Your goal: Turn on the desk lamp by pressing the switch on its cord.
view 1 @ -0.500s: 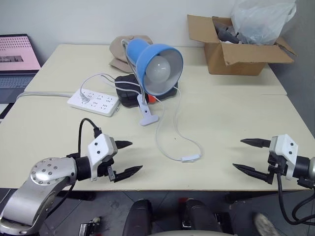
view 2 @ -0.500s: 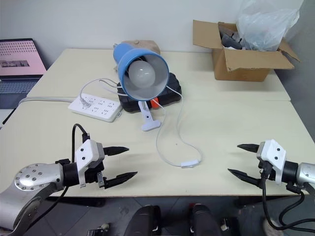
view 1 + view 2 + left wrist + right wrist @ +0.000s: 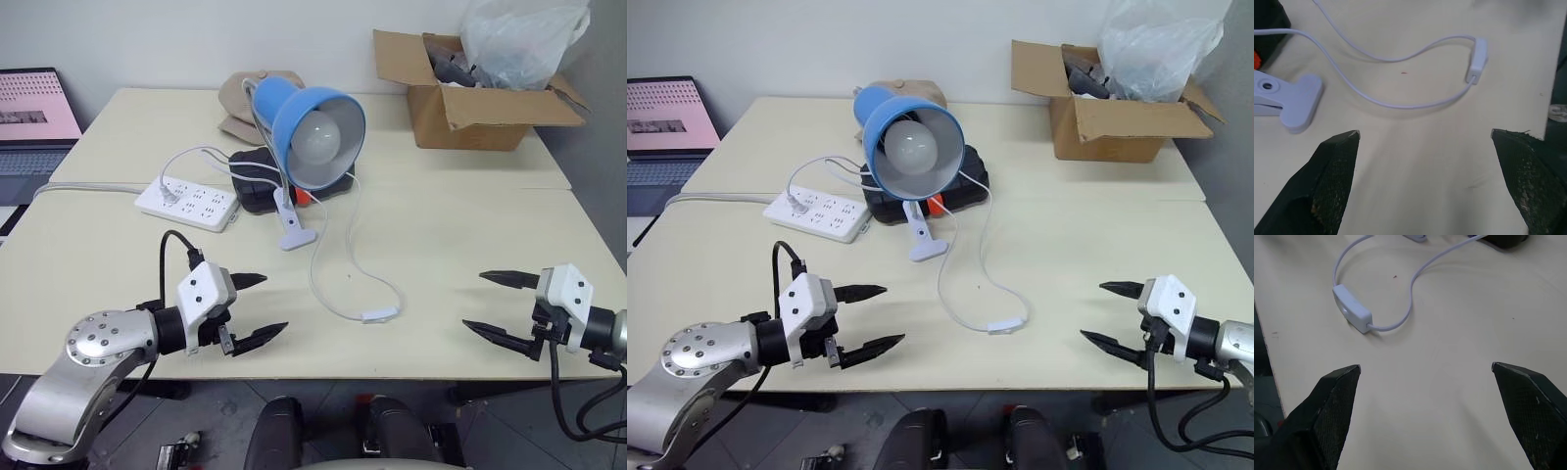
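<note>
While the switch (image 3: 380,314) is lying on the desk (image 3: 470,245) at the lamp's (image 3: 309,137) five o'clock, both grippers, left (image 3: 253,310) and right (image 3: 498,305), are hovering with jaws wide apart, suggesting the approach is beginning and calling for a reach inward.

Even bright indoor light, soft shadows, sharp head views
</note>
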Available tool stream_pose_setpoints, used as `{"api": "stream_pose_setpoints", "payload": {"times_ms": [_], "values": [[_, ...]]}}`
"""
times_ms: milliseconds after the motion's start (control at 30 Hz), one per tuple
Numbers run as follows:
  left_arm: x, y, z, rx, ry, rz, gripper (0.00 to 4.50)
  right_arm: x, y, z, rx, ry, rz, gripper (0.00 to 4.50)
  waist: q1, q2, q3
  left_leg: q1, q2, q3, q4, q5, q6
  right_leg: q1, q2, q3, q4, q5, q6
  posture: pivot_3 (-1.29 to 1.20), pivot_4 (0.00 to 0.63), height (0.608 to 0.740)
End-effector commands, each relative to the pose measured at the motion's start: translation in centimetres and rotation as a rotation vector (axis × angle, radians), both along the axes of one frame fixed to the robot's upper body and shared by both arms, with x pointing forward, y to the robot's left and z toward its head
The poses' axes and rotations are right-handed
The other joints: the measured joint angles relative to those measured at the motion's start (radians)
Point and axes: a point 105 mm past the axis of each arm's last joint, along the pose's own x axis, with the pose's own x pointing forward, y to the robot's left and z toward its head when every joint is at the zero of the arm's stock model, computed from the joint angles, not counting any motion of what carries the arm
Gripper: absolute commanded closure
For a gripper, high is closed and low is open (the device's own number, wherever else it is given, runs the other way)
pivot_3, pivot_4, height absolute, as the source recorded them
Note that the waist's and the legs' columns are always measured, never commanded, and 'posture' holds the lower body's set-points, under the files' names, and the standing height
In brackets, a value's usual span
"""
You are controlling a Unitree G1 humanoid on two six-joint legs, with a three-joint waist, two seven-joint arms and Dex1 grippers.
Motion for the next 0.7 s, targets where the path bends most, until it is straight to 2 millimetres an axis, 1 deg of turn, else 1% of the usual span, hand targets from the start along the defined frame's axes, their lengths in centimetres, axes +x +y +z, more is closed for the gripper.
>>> {"api": "stream_pose_setpoints", "payload": {"times_ms": [33, 100, 167, 233, 400, 500, 600, 700], "values": [[-0.1, -0.9, 0.4, -0.047, 0.004, -0.03, 0.02, 0.0, 0.4, 0.7, -0.012, -0.036, 0.018, 0.0, 0.0, 0.0, 0.0, 0.0, 0.0, 0.0, 0.0, 0.0, 0.0, 0.0, 0.0, 0.0, 0.0, 0.0, 0.0, 0.0, 0.15, 0.74], [-0.2, -1.8, 0.1, -0.036, -0.006, -0.062, 0.02, -0.1, 0.6, 0.9, -0.011, -0.038, 0.021, 0.0, 0.001, 0.0, 0.0, 0.0, 0.0, 0.0, 0.0, 0.0, 0.0, 0.0, 0.0, 0.0, 0.0, 0.0, 0.0, 0.0, 0.15, 0.74], [-0.1, -3.8, -0.7, -0.001, -0.025, -0.129, 0.02, -0.4, 1.1, 1.0, -0.01, -0.029, 0.032, 0.0, 0.002, 0.0, 0.0, 0.0, 0.0, 0.0, 0.0, 0.0, 0.0, 0.0, 0.0, 0.0, 0.0, 0.001, 0.001, 0.0, 0.15, 0.74], [-0.4, -5.2, -0.8, -0.023, -0.021, -0.189, 0.02, -0.8, 1.4, 1.1, -0.009, -0.016, 0.04, 0.0, 0.004, 0.0, 0.0, 0.0, 0.0, 0.0, 0.001, 0.0, 0.0, 0.0, 0.0, 0.0, 0.0, 0.001, 0.001, 0.0, 0.15, 0.74], [-0.4, -6.5, -1.4, -0.029, -0.011, -0.242, 0.02, -1.8, 1.8, 1.3, -0.01, 0.011, 0.03, 0.0, 0.004, 0.0, 0.0, 0.0, 0.0, 0.0, 0.001, 0.0, 0.0, 0.0, 0.0, 0.0, 0.0, 0.001, 0.002, 0.0, 0.15, 0.74], [0.7, -8.9, -2.3, -0.017, -0.024, -0.317, 0.02, -2.7, 1.9, 1.3, -0.025, 0.039, 0.01, 0.0, 0.01, 0.001, -0.001, 0.0, -0.001, -0.001, 0.001, 0.0, 0.0, 0.001, 0.0, 0.0, 0.001, 0.001, 0.002, 0.0, 0.15, 0.74], [1.3, -9.8, -3.0, -0.006, -0.026, -0.341, 0.02, -3.3, 2.1, 1.6, -0.022, 0.044, -0.001, 0.0, 0.017, 0.0, -0.001, 0.0, -0.001, -0.001, 0.003, 0.0, 0.0, 0.001, 0.001, 0.0, 0.001, 0.001, 0.002, 0.0, 0.15, 0.74], [2.0, -10.7, -4.2, 0.041, -0.042, -0.384, 0.02, -4.1, 2.3, 1.8, -0.03, 0.06, -0.017, 0.0, 0.015, 0.0, -0.001, 0.0, -0.001, -0.001, 0.003, 0.0, 0.0, 0.001, 0.001, 0.001, 0.001, 0.002, 0.003, 0.0, 0.15, 0.74]]}}
